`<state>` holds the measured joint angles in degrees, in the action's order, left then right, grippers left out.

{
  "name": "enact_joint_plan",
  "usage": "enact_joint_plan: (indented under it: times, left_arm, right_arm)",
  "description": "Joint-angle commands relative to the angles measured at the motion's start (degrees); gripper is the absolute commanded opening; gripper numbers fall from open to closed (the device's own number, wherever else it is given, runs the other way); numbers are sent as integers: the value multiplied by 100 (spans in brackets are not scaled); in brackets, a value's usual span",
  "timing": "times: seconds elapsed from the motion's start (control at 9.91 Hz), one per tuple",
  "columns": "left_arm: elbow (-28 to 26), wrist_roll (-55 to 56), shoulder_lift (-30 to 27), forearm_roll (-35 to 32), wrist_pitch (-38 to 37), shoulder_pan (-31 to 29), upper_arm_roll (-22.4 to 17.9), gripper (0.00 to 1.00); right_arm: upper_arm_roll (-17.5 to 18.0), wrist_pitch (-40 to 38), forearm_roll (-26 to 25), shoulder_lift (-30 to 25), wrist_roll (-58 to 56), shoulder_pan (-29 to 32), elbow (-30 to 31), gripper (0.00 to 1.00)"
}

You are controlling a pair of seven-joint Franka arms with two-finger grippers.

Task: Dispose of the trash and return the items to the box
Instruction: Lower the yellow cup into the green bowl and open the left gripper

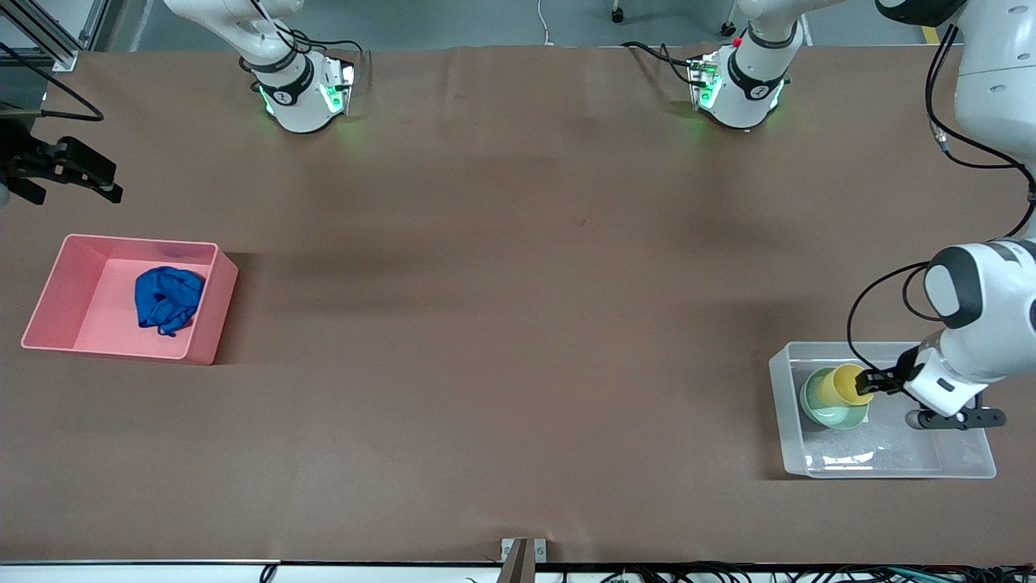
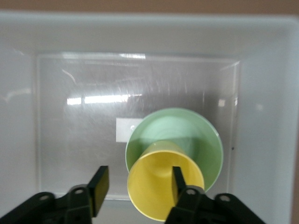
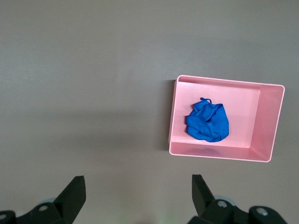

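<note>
Left pincer spread astride yellow cup in bowl; right pincer apart

- Wad: crumpled bright blue fabric, lying inside the pink bin at the right arm's end of the table, toward the bin's wall nearest the table's middle.
- Cup: small, yellow, tilted, its base resting in the bowl.
- Bowl: pale mint green, round, upright on the box's floor.
- Box: clear plastic, rectangular, open-topped, at the left arm's end; a white label shows on its bottom beside the bowl.
</note>
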<state>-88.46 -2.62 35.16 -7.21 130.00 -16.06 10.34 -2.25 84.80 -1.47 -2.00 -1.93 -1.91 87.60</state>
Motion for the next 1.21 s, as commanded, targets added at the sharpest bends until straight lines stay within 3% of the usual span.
enact_joint_plan:
  times: [0.0,0.4,0.81,0.91,1.11]
  left_arm:
    - [-58,25,-473,-61,-325,33,73,100]
    - [284,42,-1449,-17,-1799,-2,591,100]
    - [285,304,-2573,684,-2951,41,742,100]
    - [250,445,-2793,695,-3163,242,690,100]
    - [101,884,-3163,695,-3821,1083,138,100]
  right_arm:
    - [-12,-95,-11,86,-62,-29,-165,100]
    - [-12,-113,-11,86,-71,-20,-156,100]
    - [-12,-270,-11,77,-27,-29,-129,100]
    - [-12,-288,-11,77,-18,-20,-129,100]
    - [-12,-289,-11,77,-18,-20,-129,100]
